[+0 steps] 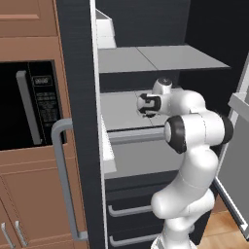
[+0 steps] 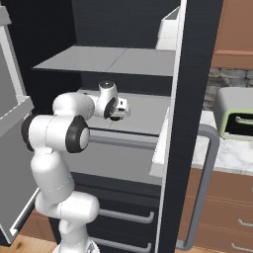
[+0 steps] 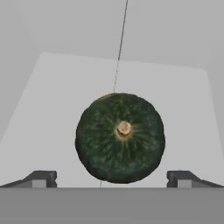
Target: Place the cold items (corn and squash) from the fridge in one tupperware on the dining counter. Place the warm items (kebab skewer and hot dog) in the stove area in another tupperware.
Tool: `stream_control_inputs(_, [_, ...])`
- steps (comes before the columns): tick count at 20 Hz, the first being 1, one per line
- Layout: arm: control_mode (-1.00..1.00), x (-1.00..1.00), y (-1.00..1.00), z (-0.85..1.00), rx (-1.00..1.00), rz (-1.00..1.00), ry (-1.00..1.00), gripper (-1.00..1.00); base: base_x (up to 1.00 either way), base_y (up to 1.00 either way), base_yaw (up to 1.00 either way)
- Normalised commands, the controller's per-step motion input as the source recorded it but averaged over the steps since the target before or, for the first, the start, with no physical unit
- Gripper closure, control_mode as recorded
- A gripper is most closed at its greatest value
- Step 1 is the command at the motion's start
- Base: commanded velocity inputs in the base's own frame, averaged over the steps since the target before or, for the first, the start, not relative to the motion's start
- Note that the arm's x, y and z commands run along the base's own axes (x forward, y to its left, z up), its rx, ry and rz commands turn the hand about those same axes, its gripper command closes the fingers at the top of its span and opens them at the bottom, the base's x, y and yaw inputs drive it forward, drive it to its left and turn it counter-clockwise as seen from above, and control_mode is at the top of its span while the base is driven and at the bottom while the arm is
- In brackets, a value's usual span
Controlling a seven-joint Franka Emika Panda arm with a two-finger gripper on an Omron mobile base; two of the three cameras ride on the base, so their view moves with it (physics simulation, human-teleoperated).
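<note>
Reaching into the fridge (image 1: pixel 141 29) is where I have the arm: in the left base view it rises from the lower right of the frame, and the gripper (image 1: pixel 145 105) sits at centre, over the middle shelf (image 1: pixel 121 111). From here I can't make out the squash; the wrist covers that part of the shelf. The open door (image 1: pixel 80 121) runs down the frame left of centre, with a microwave (image 1: pixel 29 104) at the left edge.

From the right base view the arm comes up from the lower left and the gripper (image 2: pixel 120 108) is left of centre, low over the same shelf, pointing down at it. A toaster (image 2: pixel 234 118) stands at the right edge.

The hand view settles it. The squash (image 3: pixel 120 138), dark green with a pale stem stub facing me, sits at centre on the pale shelf. The two fingertips (image 3: pixel 41 178) rise at the bottom left and bottom right, one either side of it, so the jaws are spread wide and hold nothing.

I judge this as the approach for the squash pick, first of the cold items. Next I need to advance until the tips straddle its widest part, then close. It is round, so an off-centre squeeze could let it roll away.
</note>
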Motion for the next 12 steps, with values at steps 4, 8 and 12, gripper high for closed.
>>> stream_control_inputs(4, [-1.00, 0.41, 0.00, -0.07, 0.09, -0.07, 0.00, -1.00, 0.00, 0.00, 0.00])
stream_control_inputs(8, [-1.00, 0.36, 0.00, -0.27, 0.03, -0.09, 0.00, -1.00, 0.00, 0.00, 0.00])
stream_control_inputs(12, [-1.00, 0.04, 0.00, -0.44, 0.00, -0.13, 0.00, -1.00, 0.00, 0.00, 0.00])
